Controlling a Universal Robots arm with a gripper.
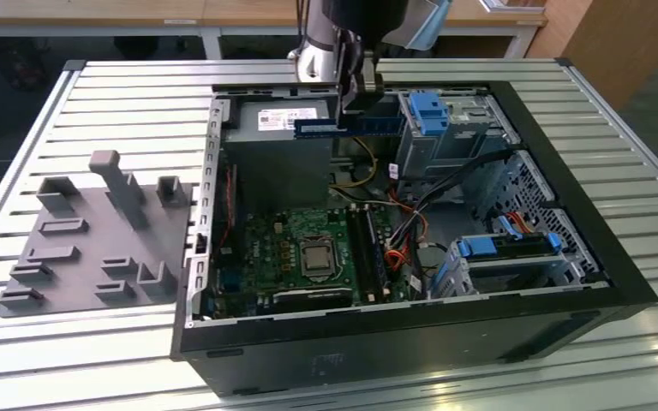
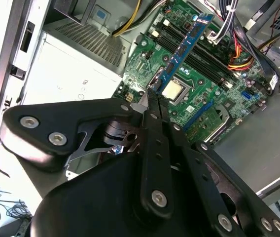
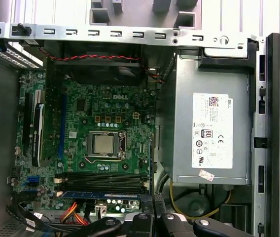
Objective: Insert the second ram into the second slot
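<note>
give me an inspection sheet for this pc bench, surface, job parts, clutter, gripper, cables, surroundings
surface: ribbed metal table, open black computer case on it
job's things: thin dark-blue ram stick held above the case, not seated; green motherboard below
clutter: grey plastic fixture tray beside the case
grippers: black gripper shut on the ram stick
cables: red, yellow and black wires inside the case
surroundings: wooden cabinet behind the table

The second ram, a thin dark-blue board stick, is level and on edge, airborne at upper centre of the exterior view. It is well above the black memory slots and not inserted.
</note>
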